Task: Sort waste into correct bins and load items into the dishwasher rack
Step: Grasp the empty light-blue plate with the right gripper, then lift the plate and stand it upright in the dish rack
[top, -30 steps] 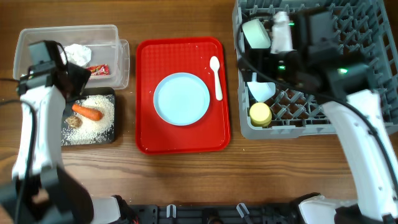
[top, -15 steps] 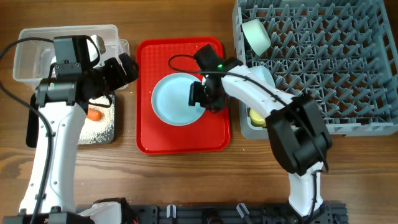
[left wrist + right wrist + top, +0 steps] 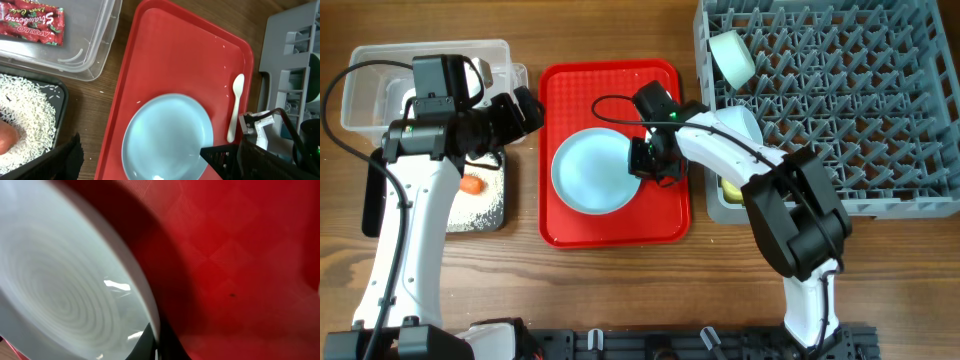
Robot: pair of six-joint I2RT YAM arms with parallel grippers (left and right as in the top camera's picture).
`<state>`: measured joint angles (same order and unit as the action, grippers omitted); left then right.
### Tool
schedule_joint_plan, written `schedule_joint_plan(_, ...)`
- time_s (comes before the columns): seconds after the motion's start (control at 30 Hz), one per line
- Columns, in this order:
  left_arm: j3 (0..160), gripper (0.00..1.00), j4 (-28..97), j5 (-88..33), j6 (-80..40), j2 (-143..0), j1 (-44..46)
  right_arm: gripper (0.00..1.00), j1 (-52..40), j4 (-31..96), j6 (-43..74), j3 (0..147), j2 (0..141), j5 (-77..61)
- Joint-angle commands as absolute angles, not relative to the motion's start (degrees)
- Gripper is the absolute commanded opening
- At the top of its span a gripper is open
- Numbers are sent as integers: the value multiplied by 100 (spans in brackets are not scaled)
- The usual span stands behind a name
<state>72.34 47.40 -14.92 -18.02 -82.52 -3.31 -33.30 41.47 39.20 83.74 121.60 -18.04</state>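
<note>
A light blue round plate (image 3: pixel 588 172) lies on a flat red plastic serving tray (image 3: pixel 610 85) at the middle of the wooden worktop (image 3: pixel 620 290), towards the tray's near half. The right tool (image 3: pixel 648 160) is down at the plate's right rim. In the right wrist view two dark fingertips sit on either side of that rim, with a dark shadow on the red surface under the rim. The tool is clamped on the plate.

A white plastic spoon (image 3: pixel 235 107) lies on the tray just beside the plate's right edge, its bowl end pointing away from the robot.

The left tool (image 3: pixel 520 112) hangs over the gap between the tray's left edge and a clear plastic rectangular tub (image 3: pixel 370 62), its fingers apart and holding nothing. A red-and-white snack wrapper (image 3: pixel 32 21) lies inside the tub. In front of the tub, a shallow black rectangular tray (image 3: pixel 50 82) holds loose white rice grains (image 3: pixel 485 205) and an orange carrot piece (image 3: pixel 471 185).

On the right stands the large square grey plastic dishwasher rack (image 3: pixel 860 100). A small pale green bowl (image 3: pixel 732 57) is tilted among the pegs at its far left corner, and a small yellow cup (image 3: pixel 730 188) shows at its near left corner, partly hidden by the right arm.
</note>
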Motion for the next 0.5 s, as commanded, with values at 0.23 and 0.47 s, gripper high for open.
schedule_joint_plan(0.23,7286,100,4742,-1494,-1671,-8296,-311,4,-2150,5225,2032,9161,10871,-1745)
schedule_joint_plan(0.47,7286,100,4742,-1496,-1671,-8296,-311,4,-1352,5144,1680,9504,8514,56)
